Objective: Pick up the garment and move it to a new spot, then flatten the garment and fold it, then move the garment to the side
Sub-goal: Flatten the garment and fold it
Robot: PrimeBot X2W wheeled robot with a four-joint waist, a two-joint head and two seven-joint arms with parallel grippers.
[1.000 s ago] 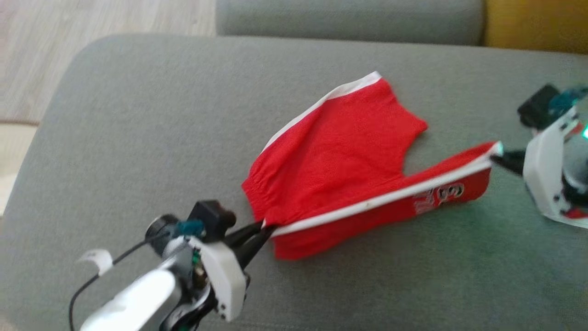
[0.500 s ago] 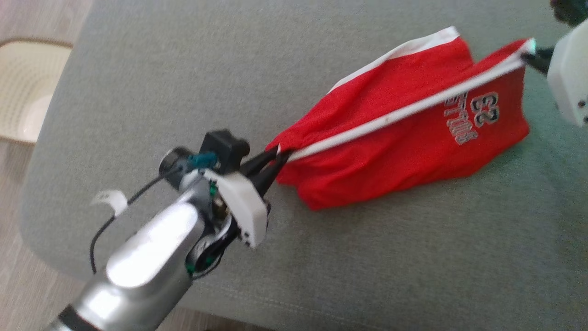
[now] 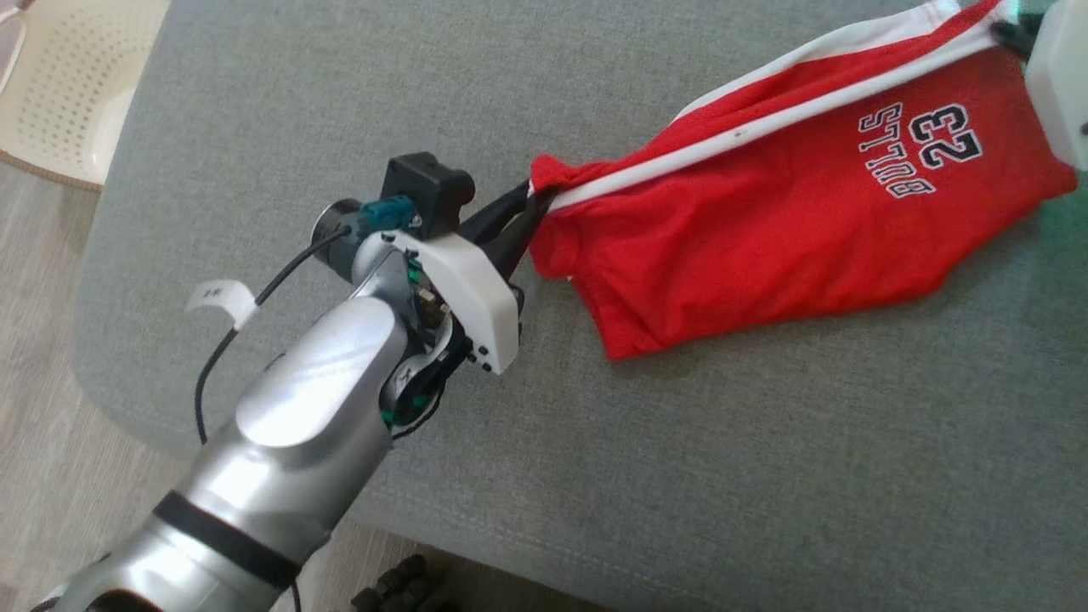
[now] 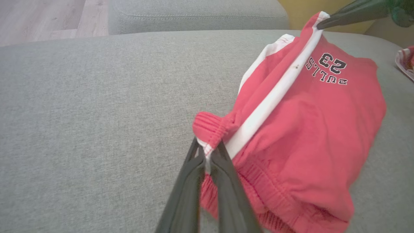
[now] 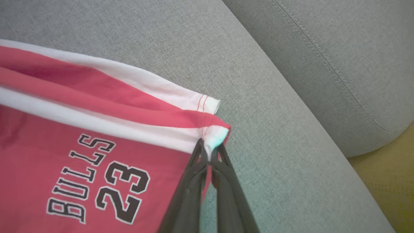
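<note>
Left wrist view, nearest: left fingers (image 4: 186, 191) clenched on the elastic waistband corner of the red shorts (image 4: 307, 136), right where the white side stripe (image 4: 271, 100) starts. The waistband bunches up just above the pinch. The rest of the shorts hangs away to the right and sags toward the grey sofa seat (image 4: 81, 113); whether the bottom edge touches it is hard to tell.

Head view adds the silver left forearm (image 3: 289, 442) coming in from the lower left. The shorts stretch from that pinch up to the top right corner. The stripe is pulled straight between both pinches, and the "BULLS 23" print (image 3: 922, 149) is sideways near the far end. The white right wrist housing (image 3: 1058, 93) is cut off at the right edge.

Right wrist view gives the far end close up: right fingers (image 5: 189, 191) clamped on the hem corner of the stripe at the leg opening. A second white-edged hem (image 5: 181, 95) lies just behind it, free of the fingers.

Further out:
- sofa back cushion (image 5: 339, 64)
- yellow surface (image 5: 388, 181) beyond the cushion
- wood floor (image 3: 42, 425)
- cream perforated thing (image 3: 68, 85) at the head view's top left, too cropped to identify
</note>
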